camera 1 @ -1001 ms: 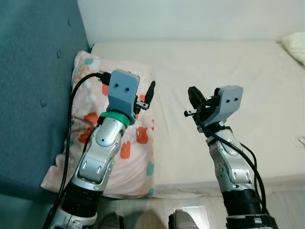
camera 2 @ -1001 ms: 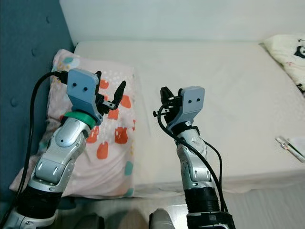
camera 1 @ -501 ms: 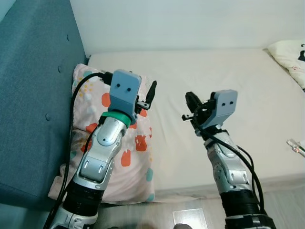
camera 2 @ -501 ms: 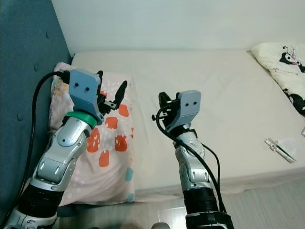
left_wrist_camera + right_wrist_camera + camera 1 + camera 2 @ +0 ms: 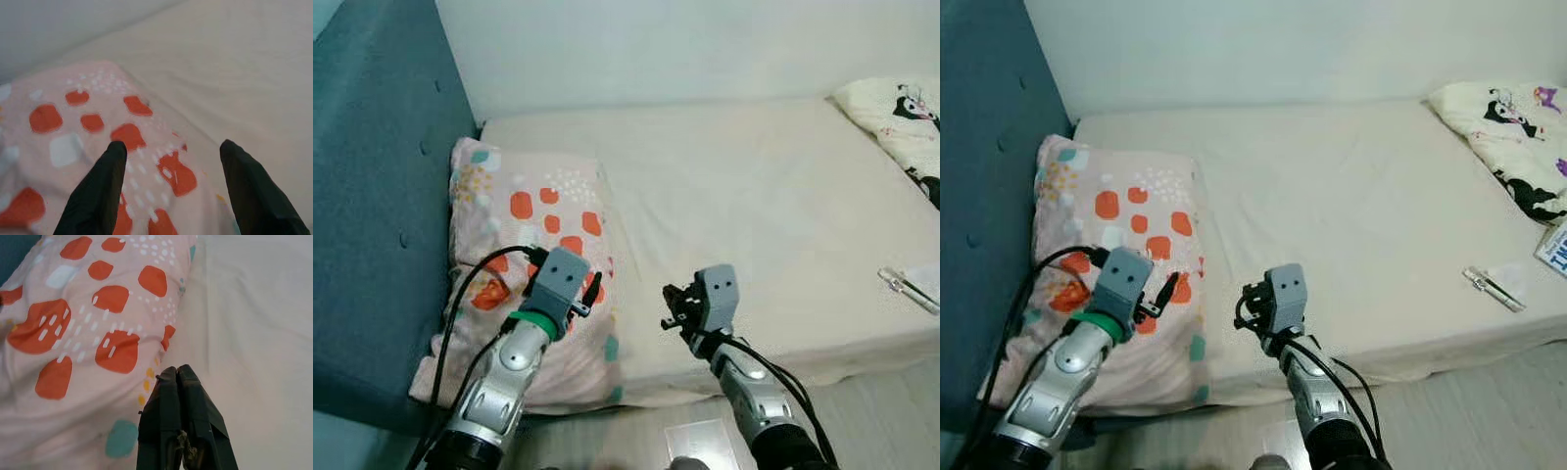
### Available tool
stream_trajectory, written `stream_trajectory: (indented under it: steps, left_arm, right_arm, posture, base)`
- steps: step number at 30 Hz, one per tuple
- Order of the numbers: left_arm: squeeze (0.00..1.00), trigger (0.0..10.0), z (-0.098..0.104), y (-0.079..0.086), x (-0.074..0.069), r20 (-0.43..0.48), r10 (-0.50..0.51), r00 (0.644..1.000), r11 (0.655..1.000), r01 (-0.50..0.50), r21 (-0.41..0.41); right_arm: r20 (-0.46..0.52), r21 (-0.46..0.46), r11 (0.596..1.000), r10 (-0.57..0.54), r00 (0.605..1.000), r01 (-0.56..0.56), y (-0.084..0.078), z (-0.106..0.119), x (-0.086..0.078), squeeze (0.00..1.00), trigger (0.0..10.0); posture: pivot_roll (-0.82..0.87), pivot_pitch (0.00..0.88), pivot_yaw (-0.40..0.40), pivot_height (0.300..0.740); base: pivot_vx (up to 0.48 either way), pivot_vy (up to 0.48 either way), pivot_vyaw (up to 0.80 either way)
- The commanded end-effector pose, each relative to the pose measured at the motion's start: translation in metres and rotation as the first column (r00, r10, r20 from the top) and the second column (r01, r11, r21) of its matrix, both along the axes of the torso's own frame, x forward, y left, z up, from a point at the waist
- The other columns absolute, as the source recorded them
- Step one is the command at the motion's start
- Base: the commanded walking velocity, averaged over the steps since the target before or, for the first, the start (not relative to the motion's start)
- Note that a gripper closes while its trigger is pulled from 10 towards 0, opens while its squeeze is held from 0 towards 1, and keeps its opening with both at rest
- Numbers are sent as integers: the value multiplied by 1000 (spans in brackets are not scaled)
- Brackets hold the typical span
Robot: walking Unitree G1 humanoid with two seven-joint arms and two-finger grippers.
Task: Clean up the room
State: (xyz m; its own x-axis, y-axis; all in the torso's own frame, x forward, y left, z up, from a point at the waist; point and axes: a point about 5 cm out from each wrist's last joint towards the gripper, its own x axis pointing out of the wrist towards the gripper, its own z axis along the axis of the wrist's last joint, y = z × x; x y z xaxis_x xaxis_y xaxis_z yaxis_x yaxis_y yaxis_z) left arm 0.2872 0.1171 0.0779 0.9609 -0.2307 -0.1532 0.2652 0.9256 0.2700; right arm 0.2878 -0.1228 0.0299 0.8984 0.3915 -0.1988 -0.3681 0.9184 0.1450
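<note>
Pillow [image 5: 536, 257], pink with orange, white and teal patches, lies at the head end of a cream mattress [image 5: 744, 206], pressed against a dark teal padded headboard [image 5: 372, 196]. It sits directly beneath and ahead of the left gripper [image 5: 168, 161], whose two black fingers [image 5: 100, 188] are spread wide apart with nothing between them, hovering well above the pillow's lower half without touching it. From the head camera, that left gripper [image 5: 592, 291] sits at the end of a silver arm with a green ring at the wrist, over the pillow's near edge.

To the right of it, the right gripper [image 5: 674, 311] hangs above the bare sheet near the bed's front edge, just beside the pillow's near corner. Its fingers [image 5: 181, 421] are pressed tightly together, holding nothing, and point toward the seam where the pillow meets the mattress.

Well away from both grippers, at the far right end of the bed, a white blanket [image 5: 1503, 132] printed with black cartoon figures lies bunched up. Nearer the front edge on that side rests a small clear wrapper [image 5: 1494, 288] with something slim inside, and the corner of a blue and white packet [image 5: 1553, 247] shows at the frame's edge. Pale wood floor [image 5: 881, 411] runs below the bed.
</note>
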Motion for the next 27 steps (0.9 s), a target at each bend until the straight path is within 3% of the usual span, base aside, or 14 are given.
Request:
stream_trajectory:
  steps: [1, 10, 14, 27]
  left_arm:
    - [0, 10000, -8, 7, 1, -24, 37, 999, 999, -37, -1]
    - [0, 10000, -16, 6, 9, -42, 59, 997, 998, -60, -36]
    - [0, 10000, -12, -3, 8, -43, 15, 999, 998, -18, -68]
    - [0, 10000, -12, -7, 11, -29, -33, 999, 998, 31, -54]
  right_arm:
    - [-20, -5, 1000, -5, 1000, 5, 0, -6, -2, 0, 10000]
    - [19, -8, 1000, 13, 1000, -12, 0, -2, 4, 0, 10000]
    - [34, -2, 1000, -9, 999, 9, -4, 0, 7, 0, 10000]
    - [34, 18, 1000, -24, 999, 23, -4, -4, 3, 0, 10000]
  posture:
    - [78, 0, -37, 740]
    - [60, 0, -39, 740]
    - [53, 0, -30, 740]
    - [38, 0, -24, 740]
  base:
    - [0, 0, 0]
    - [0, 0, 0]
    - [0, 0, 0]
    - [0, 0, 0]
